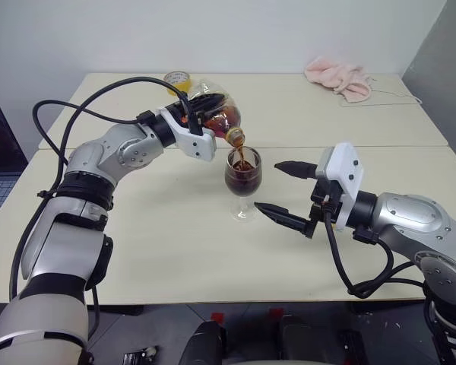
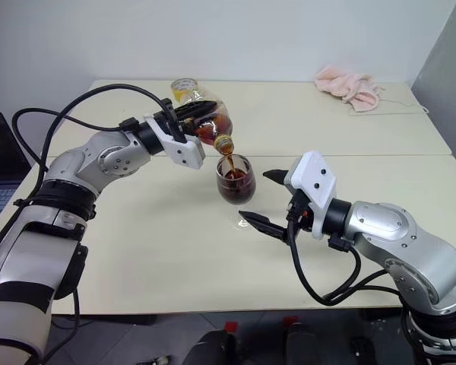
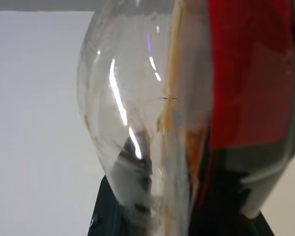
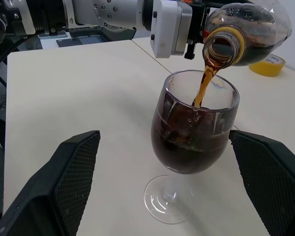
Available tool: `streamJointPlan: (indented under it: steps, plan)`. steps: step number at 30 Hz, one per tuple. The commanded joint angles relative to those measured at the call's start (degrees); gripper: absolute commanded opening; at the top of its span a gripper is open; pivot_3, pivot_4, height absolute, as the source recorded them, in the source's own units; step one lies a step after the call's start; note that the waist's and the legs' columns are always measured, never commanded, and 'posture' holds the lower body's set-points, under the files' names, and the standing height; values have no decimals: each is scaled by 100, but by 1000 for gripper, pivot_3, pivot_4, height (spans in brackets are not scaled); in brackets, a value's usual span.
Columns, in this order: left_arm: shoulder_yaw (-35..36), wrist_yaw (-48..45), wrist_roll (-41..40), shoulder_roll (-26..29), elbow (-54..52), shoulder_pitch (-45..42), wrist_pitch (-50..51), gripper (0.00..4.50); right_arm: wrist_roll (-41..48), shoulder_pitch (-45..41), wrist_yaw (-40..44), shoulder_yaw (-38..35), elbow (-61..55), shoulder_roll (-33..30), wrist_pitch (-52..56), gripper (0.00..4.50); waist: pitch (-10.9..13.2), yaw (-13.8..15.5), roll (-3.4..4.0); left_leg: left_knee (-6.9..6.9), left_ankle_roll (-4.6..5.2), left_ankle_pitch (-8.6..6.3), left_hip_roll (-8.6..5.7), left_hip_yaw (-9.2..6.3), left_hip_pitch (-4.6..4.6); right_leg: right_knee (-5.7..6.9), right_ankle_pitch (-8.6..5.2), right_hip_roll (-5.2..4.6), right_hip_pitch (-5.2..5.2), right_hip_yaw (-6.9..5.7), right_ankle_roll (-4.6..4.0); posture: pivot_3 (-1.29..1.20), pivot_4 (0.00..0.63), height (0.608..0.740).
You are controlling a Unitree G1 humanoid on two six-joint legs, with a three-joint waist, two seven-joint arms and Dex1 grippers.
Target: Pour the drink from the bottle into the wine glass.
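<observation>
You have free room on the pale table (image 1: pixel 159 258): the clear stemmed wine glass (image 1: pixel 243 182) stands upright near its middle, well apart from every edge. A pink cloth (image 1: pixel 338 77) lies far at the back edge, and a yellow tape roll (image 1: pixel 177 79) lies behind the left arm. Your left gripper (image 1: pixel 191 114) is closed around the small clear plastic bottle (image 1: pixel 216 112), tipped with its mouth just above the glass rim. The dark brown drink (image 4: pixel 202 91) runs in a thin stream into the bowl, which is more than half full. Your right gripper (image 1: pixel 285 192) has its fingers spread wide just to the right of the glass, not touching it.
</observation>
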Motion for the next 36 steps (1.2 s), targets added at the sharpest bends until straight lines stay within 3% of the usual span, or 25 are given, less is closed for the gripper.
streamJointPlan:
  steps: [1,10,24,30,36]
  plan:
    - [150,-36,-273,36,-46,-161,42,739,114,-19,-5,-77,-201,14,-27,4500,0,-1,0,0,0,0,0,0,0,0,0,0,0,0,0,0,150,740]
    - [306,-638,-1036,-120,-265,128,253,738,101,-26,-10,-63,-163,19,-20,4500,0,-17,0,3,0,0,0,-1,-1,1,0,-1,0,-1,0,0,150,740]
    - [745,-1639,-2226,-323,-1453,899,1198,738,46,1,4,-42,-153,53,-82,4500,0,-36,1,47,0,0,-2,-17,-36,4,0,-3,-6,-11,0,0,150,740]
    - [1331,-2441,-3714,-789,-2569,1705,3137,738,78,82,229,-96,-264,223,-556,4500,-2,-57,2,54,0,-1,-7,-25,-43,4,0,-7,-7,-16,0,0,150,740]
    - [1938,-2252,-4309,-1085,-3538,2449,4842,738,160,122,355,-143,-228,90,-469,4500,-2,-70,2,55,0,-1,-7,-32,-45,5,0,-6,-6,-19,0,0,150,740]
